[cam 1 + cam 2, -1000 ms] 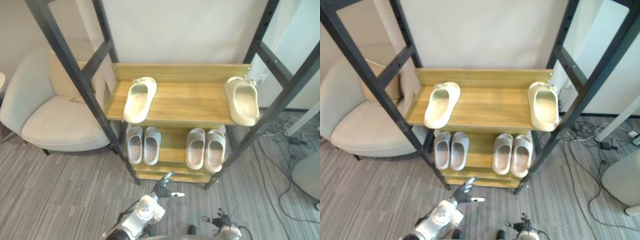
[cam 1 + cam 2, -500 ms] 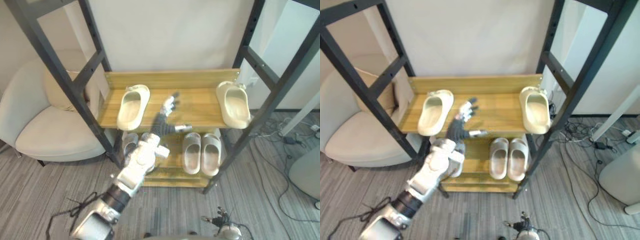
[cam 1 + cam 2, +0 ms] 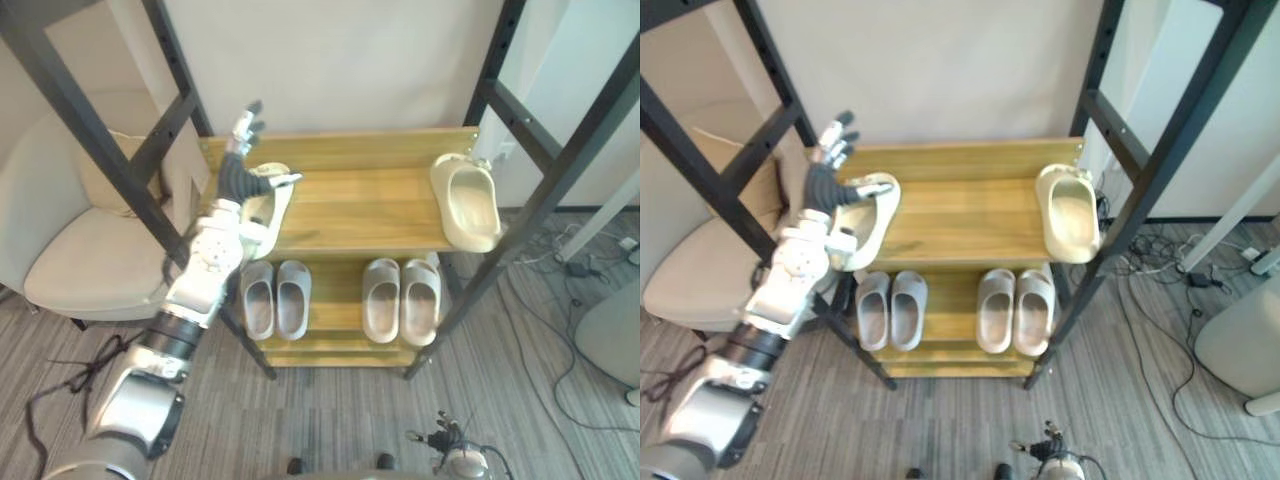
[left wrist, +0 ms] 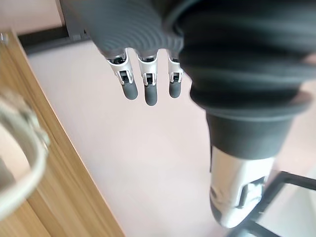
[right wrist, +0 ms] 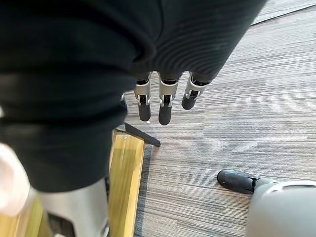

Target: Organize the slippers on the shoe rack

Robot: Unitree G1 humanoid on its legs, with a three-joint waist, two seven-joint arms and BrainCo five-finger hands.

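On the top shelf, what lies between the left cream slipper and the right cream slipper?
Nothing lies there. In the left eye view, the top shelf is bare wood between the left cream slipper and the right cream slipper.

My left hand (image 3: 825, 185) and its arm cover the far end and left side of the left top slipper (image 3: 875, 222); can't tell if they touch. In the left wrist view that slipper is blurred and cut off. The rack (image 3: 380, 200) posts run off the top and hide part of the armchair (image 3: 80, 250).

right hand (image 5: 170, 59), fingers (image 5: 165, 109) (straight), grey floor (image 5: 247, 123)
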